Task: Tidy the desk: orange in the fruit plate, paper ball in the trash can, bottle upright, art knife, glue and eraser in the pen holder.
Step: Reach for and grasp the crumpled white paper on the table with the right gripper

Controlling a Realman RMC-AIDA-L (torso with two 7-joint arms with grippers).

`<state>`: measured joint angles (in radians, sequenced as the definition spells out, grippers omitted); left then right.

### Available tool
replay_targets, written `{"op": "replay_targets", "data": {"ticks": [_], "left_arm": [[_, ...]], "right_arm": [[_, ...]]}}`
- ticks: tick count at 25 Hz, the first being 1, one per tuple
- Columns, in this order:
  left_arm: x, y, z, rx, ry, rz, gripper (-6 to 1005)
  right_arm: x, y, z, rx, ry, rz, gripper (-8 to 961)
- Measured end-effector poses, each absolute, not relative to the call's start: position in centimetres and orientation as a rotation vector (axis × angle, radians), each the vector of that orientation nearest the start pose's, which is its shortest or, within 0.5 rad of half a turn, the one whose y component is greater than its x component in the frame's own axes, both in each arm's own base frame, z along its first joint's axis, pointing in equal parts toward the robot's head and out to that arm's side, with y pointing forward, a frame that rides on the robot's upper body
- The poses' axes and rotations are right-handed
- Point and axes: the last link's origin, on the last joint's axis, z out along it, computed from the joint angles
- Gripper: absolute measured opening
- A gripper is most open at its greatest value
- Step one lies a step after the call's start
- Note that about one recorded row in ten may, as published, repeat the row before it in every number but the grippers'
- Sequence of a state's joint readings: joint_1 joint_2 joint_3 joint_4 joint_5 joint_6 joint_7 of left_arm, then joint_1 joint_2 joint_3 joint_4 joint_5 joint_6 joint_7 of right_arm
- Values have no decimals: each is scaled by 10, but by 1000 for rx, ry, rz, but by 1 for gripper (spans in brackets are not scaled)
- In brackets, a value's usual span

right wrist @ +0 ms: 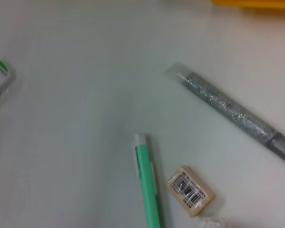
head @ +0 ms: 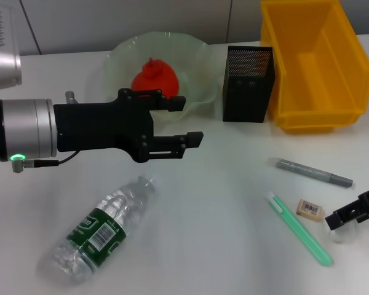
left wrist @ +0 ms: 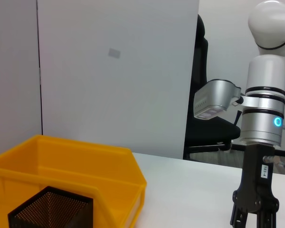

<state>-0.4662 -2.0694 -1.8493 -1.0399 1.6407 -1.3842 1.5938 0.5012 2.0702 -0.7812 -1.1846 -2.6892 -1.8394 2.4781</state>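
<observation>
My left gripper (head: pixel 187 120) hovers with jaws released before the orange (head: pixel 155 77) in the fruit plate (head: pixel 120 52). My right gripper (head: pixel 357 215), jaws unclear, sits just right of the eraser (head: pixel 310 209); a careless descent could knock it away.

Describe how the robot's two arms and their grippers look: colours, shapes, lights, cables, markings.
The left gripper is matte black and angular, with flat fingers, on a silver cylindrical wrist with a green ring light and a thin black cable. The right gripper is the same black; the left wrist view shows its arm as silver and white cylinders with black bands, a blue light and a small white label.
</observation>
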Motion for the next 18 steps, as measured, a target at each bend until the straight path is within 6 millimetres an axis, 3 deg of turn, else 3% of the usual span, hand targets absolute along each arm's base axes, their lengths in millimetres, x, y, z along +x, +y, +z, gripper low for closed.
{"op": "replay_targets", "data": {"ticks": [18], "left_arm": [[-167,343,-16,-2842,-261,-701,723]], "right_arm": [[288,304,63,-2317,1706,-402,788]]}}
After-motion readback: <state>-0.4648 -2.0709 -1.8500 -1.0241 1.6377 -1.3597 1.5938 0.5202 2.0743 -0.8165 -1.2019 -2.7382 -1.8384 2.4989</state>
